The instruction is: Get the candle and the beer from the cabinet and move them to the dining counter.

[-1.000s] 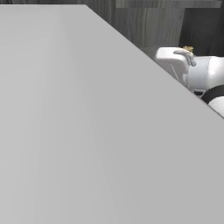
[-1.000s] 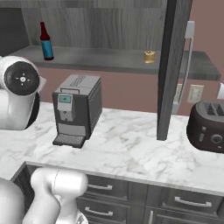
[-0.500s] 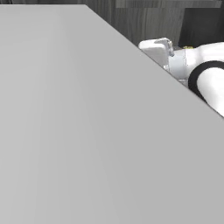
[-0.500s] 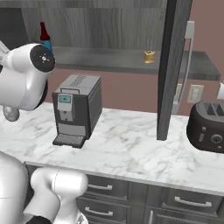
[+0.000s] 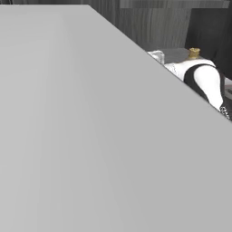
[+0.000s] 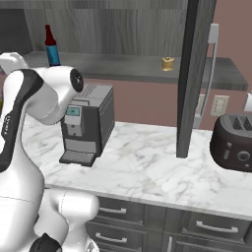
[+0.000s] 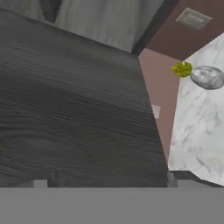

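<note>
Our end effector's jaws stand apart and empty, readied for the beer (image 6: 50, 47) and candle (image 6: 168, 63) standing on the open cabinet (image 6: 123, 24) shelf.

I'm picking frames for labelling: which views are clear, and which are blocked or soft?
Right base view: evenly lit and sharp, beer and candle readable on the cabinet shelf. Left base view: a flat grey panel blocks most. Hand view: wood grain slightly soft.

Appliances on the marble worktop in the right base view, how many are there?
2. A coffee machine stands at the left of the worktop, under the open cabinet shelf; a dark toaster sits at the far right edge. The robot's arm covers the left end, so more may be hidden.
</note>
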